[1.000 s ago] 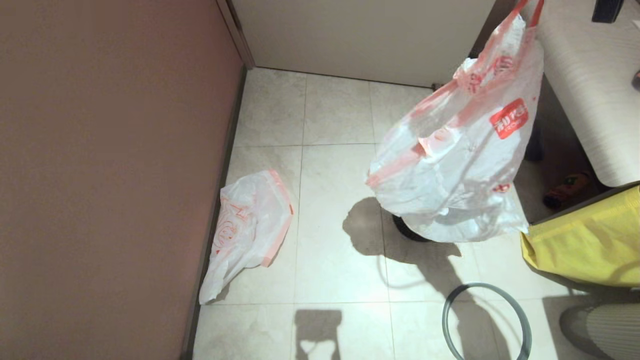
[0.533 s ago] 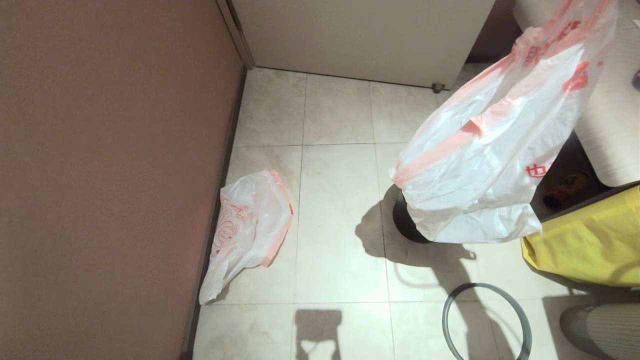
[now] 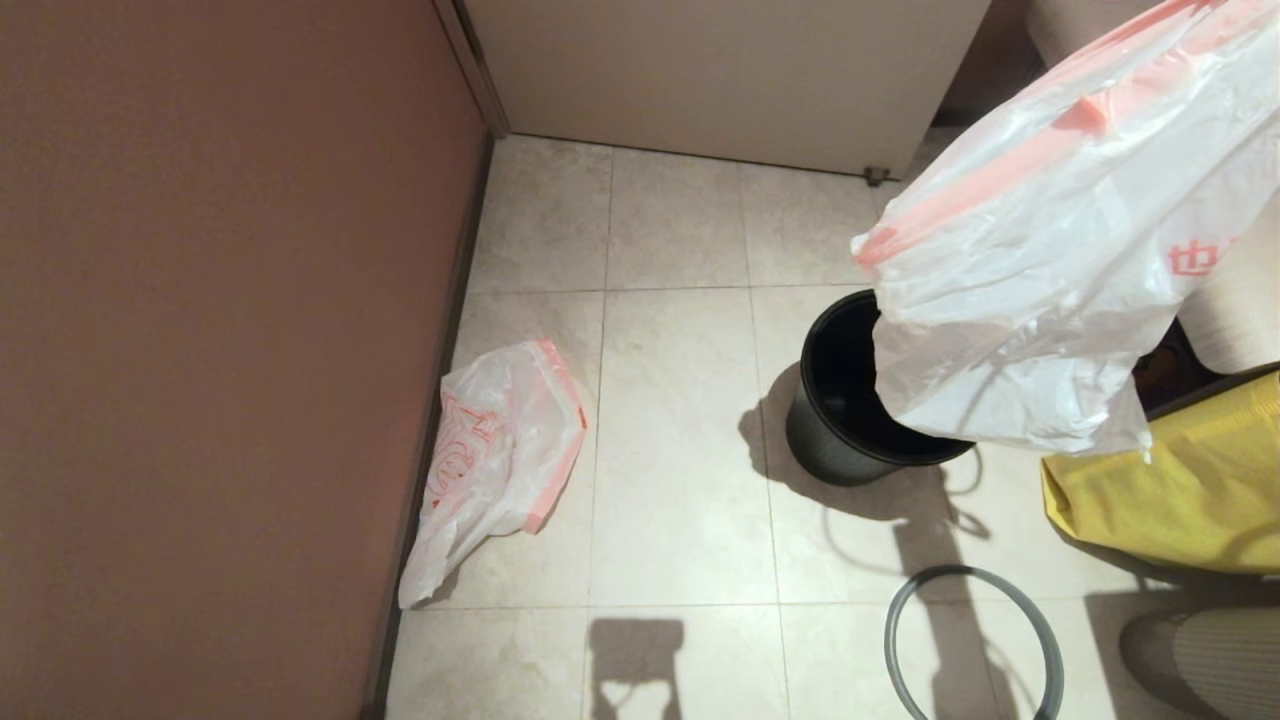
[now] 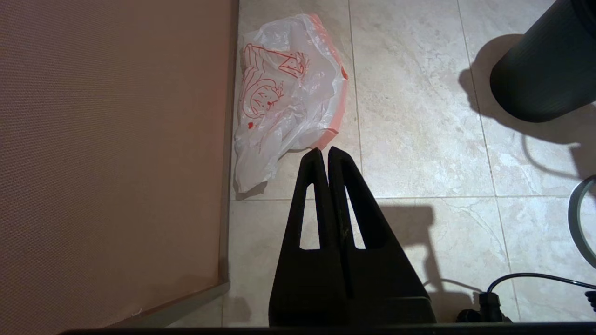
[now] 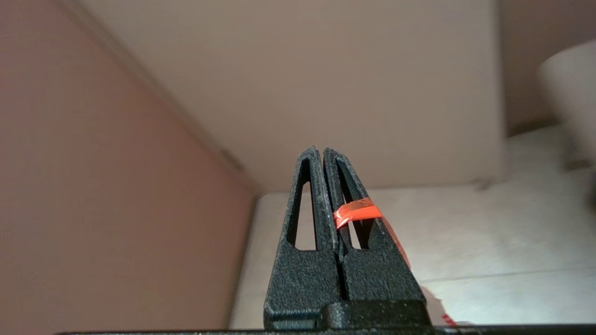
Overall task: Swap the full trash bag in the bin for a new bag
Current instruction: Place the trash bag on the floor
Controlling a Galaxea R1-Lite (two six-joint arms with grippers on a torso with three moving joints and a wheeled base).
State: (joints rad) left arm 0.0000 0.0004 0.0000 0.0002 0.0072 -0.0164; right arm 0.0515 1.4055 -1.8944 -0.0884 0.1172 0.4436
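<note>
The full trash bag (image 3: 1050, 270) hangs in the air at the right, above and partly in front of the bin (image 3: 850, 410), a black pail standing open on the floor tiles. My right gripper (image 5: 319, 151) is shut on the bag's orange-red loop handle (image 5: 356, 211); it is outside the head view. The new bag (image 3: 500, 450), thin and white with a red drawing and a pale-orange hem, lies flat by the brown wall. My left gripper (image 4: 324, 151) is shut and empty, hovering near the new bag (image 4: 284, 102).
The grey hoop rim (image 3: 975, 640) lies on the floor in front of the bin. A yellow bag (image 3: 1180, 490) sits at the right. The brown wall (image 3: 220, 350) closes the left side, a white panel (image 3: 720, 70) the back. A black cable (image 4: 535, 277) trails on the tiles.
The full trash bag has swung up and to the right with my right gripper, uncovering the black bin it hid. The new bag, the hoop and the left gripper have not moved.
</note>
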